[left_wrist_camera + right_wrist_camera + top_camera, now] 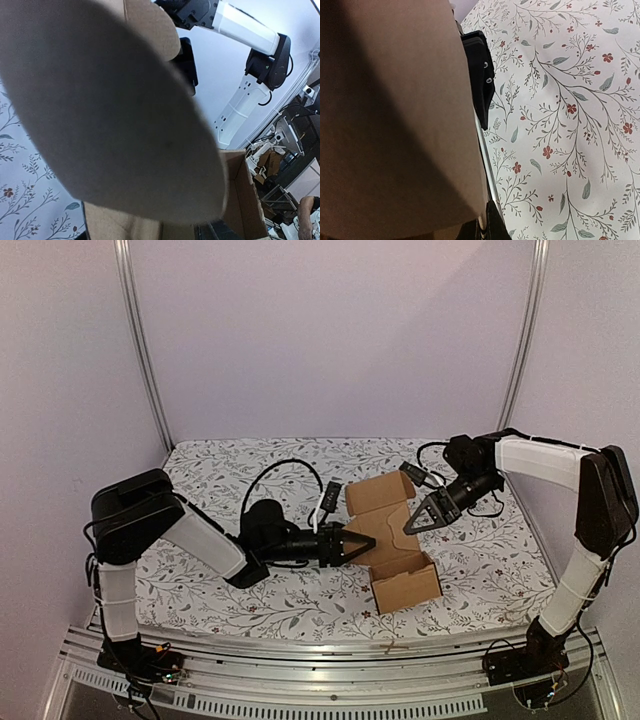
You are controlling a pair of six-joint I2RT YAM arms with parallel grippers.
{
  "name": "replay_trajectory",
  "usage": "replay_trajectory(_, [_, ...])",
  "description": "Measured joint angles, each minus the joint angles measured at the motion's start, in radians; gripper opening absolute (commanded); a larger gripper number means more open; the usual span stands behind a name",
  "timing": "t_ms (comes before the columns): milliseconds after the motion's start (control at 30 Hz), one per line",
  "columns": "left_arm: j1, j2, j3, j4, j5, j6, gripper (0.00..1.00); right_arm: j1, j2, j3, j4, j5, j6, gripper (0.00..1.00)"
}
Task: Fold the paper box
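Where the left claw (358, 545) meets the half-folded paper box (405, 580), a flap (110, 115) blocks the wrist view, so I cannot tell how wide it stands. The box sits just right of the tabletop's (215, 480) middle. The right claw (412, 525), pinched closed, grips the right edge of the box's raised lid.

I see the paper box (405, 583) plain brown, tablecloth (230, 475) white with grey-green leafy sprigs and small red flowers, my left arm (205, 538) black with a white sleeve, my right arm (540, 462) the same 2 colours, walls (330, 330) pale lilac, rail (300, 665) silver.
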State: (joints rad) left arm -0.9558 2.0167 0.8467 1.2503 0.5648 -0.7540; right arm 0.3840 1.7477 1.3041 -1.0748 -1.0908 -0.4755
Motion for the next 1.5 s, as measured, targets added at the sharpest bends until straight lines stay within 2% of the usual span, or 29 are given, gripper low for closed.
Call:
replay_trajectory(67, [0.000, 0.017, 0.009, 0.009, -0.008, -0.008, 0.41, 0.000, 0.000, -0.003, -0.001, -0.012, -0.001, 0.00])
replay_trajectory(300, [-0.005, 0.062, 0.011, 0.053, -0.037, -0.050, 0.59, 0.001, 0.000, -0.004, -0.022, -0.037, -0.031, 0.00])
replay_trajectory(367, [-0.009, 0.025, -0.050, 0.051, -0.083, -0.041, 0.64, 0.001, 0.000, -0.004, -0.025, -0.036, -0.038, 0.00])
replay_trajectory(400, [-0.010, -0.010, -0.092, 0.034, -0.107, -0.027, 0.70, 0.001, 0.000, -0.004, -0.026, -0.035, -0.042, 0.00])
replay_trajectory(467, [-0.013, -0.110, -0.169, -0.053, -0.192, 0.003, 0.75, 0.001, 0.000, -0.004, -0.028, -0.033, -0.046, 0.00])
replay_trajectory(567, [-0.036, -0.330, -0.223, -0.368, -0.438, 0.057, 0.77, 0.001, 0.000, -0.004, -0.031, -0.024, -0.053, 0.00])
replay_trajectory(633, [-0.083, -0.489, -0.203, -0.650, -0.671, 0.095, 0.82, 0.001, -0.003, -0.004, -0.032, -0.014, -0.056, 0.00])
replay_trajectory(700, [-0.144, -0.597, -0.139, -0.923, -0.898, 0.107, 0.97, 0.001, -0.011, -0.004, -0.034, -0.005, -0.061, 0.00])
replay_trajectory(767, [-0.192, -0.642, -0.023, -1.220, -1.126, 0.071, 0.99, 0.001, -0.023, -0.004, -0.035, 0.002, -0.064, 0.00])
replay_trajectory(833, [-0.203, -0.635, 0.100, -1.512, -1.341, -0.040, 0.99, 0.001, -0.038, -0.004, -0.040, 0.005, -0.069, 0.00])
replay_trajectory(900, [-0.187, -0.610, 0.167, -1.714, -1.503, -0.093, 0.77, 0.001, -0.045, 0.000, -0.053, 0.004, -0.084, 0.00])
replay_trajectory(933, [-0.180, -0.600, 0.173, -1.742, -1.528, -0.067, 0.73, 0.001, -0.047, 0.009, -0.064, 0.003, -0.092, 0.00])
replay_trajectory(967, [-0.171, -0.595, 0.163, -1.730, -1.522, 0.017, 0.67, 0.001, -0.047, 0.021, -0.072, 0.000, -0.098, 0.00])
replay_trajectory(1033, [-0.146, -0.597, 0.115, -1.651, -1.422, 0.167, 0.66, 0.001, -0.045, 0.055, -0.087, -0.010, -0.110, 0.00])
replay_trajectory(1133, [-0.096, -0.634, 0.003, -1.482, -1.181, 0.301, 0.62, 0.001, -0.028, 0.138, -0.121, -0.047, -0.139, 0.00])
replay_trajectory(1233, [-0.030, -0.654, -0.055, -1.355, -0.988, 0.354, 0.60, 0.001, -0.008, 0.173, -0.141, -0.078, -0.173, 0.00])
replay_trajectory(1333, [0.014, -0.645, -0.072, -1.211, -0.792, 0.364, 0.65, 0.001, 0.008, 0.172, -0.156, -0.091, -0.190, 0.00])
replay_trajectory(1500, [0.029, -0.547, -0.072, -0.935, -0.483, 0.317, 0.55, 0.001, 0.013, 0.164, -0.162, -0.102, -0.202, 0.00])
